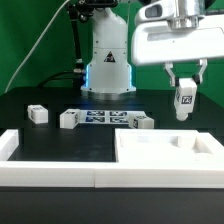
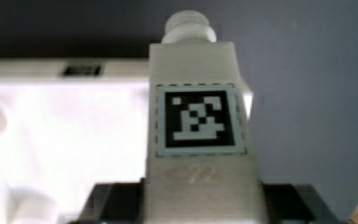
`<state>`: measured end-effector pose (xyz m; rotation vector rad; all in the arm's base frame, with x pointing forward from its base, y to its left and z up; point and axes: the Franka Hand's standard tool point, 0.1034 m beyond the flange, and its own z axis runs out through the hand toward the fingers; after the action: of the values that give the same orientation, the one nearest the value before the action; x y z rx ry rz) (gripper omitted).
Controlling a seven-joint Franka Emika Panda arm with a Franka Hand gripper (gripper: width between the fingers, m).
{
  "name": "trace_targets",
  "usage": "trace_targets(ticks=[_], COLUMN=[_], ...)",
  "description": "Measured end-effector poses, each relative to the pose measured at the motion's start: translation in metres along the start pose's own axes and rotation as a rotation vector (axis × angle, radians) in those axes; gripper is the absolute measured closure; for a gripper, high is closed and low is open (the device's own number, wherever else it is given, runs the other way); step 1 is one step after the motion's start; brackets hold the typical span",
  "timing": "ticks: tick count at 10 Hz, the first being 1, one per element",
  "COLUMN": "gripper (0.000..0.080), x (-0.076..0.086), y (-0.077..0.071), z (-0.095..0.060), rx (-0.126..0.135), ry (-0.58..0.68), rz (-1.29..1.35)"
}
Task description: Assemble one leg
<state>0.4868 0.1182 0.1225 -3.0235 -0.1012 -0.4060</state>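
My gripper (image 1: 184, 90) is shut on the leg (image 1: 184, 101), a small white post with a black-and-white tag, and holds it upright in the air at the exterior view's right. It hangs above the large flat white tray-like part (image 1: 165, 152), over its far edge. In the wrist view the leg (image 2: 197, 110) fills the middle, tag facing the camera, with a round peg at its far end; the black finger pads (image 2: 114, 200) press on both its sides. The tray-like part (image 2: 51, 110) lies below it.
Three more white legs lie on the black table: one at the left (image 1: 37, 114), one beside the marker board (image 1: 69, 119), one right of it (image 1: 139, 123). The marker board (image 1: 104, 118) lies before the robot base (image 1: 108, 65). A white rim (image 1: 50, 170) borders the front.
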Motion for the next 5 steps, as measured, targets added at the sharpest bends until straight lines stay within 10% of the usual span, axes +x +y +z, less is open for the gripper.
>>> trace_targets(ticks=[5], gripper=[0.0508], x=[0.008], y=[0.0044], z=[-0.0015], rx=[-0.005], ry=[-0.01], rz=[-0.063])
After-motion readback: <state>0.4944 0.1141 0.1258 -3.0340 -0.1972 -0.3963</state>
